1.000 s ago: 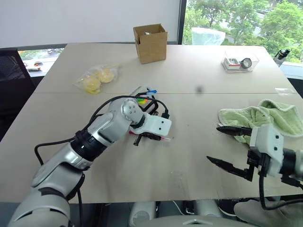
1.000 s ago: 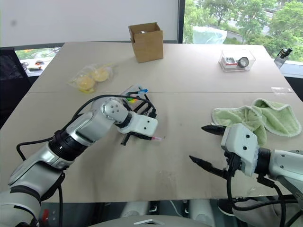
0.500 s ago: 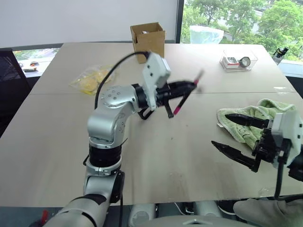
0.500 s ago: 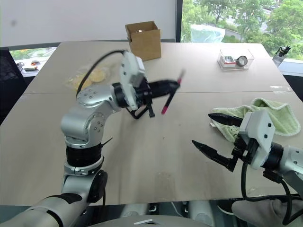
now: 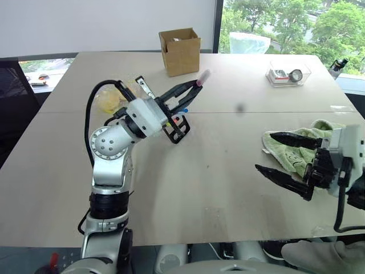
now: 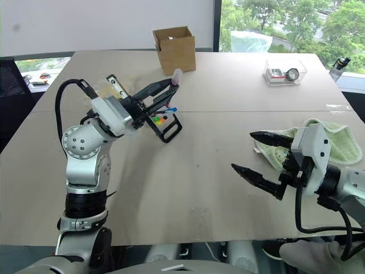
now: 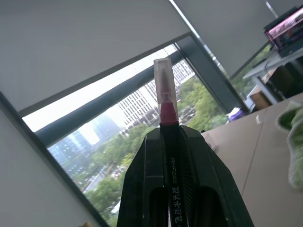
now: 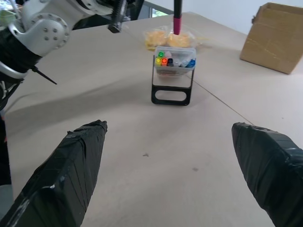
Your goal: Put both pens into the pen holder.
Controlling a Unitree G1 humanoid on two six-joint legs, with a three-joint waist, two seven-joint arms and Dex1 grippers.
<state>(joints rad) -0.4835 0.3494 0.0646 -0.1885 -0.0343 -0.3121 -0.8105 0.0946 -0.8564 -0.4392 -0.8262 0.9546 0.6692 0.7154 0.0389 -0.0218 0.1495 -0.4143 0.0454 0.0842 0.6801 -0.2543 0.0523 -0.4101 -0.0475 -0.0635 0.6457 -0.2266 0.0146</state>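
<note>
Since the earlier frame my left gripper point(image 5: 191, 90) has swung its pink-capped pen point(image 7: 164, 106) from table level up above the pen holder point(image 8: 173, 79), jaws clamped on the barrel. My right gripper point(image 5: 283, 155) hangs wide open, empty. A blue-capped pen point(image 8: 191, 63) already stands in the holder; I judge this insertion remains.

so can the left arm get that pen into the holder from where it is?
Probably yes. The left gripper is shut on the pink-capped pen, raised just beyond the pen holder. Nothing lies between them, but the holder's top already looks crowded with markers.
</note>
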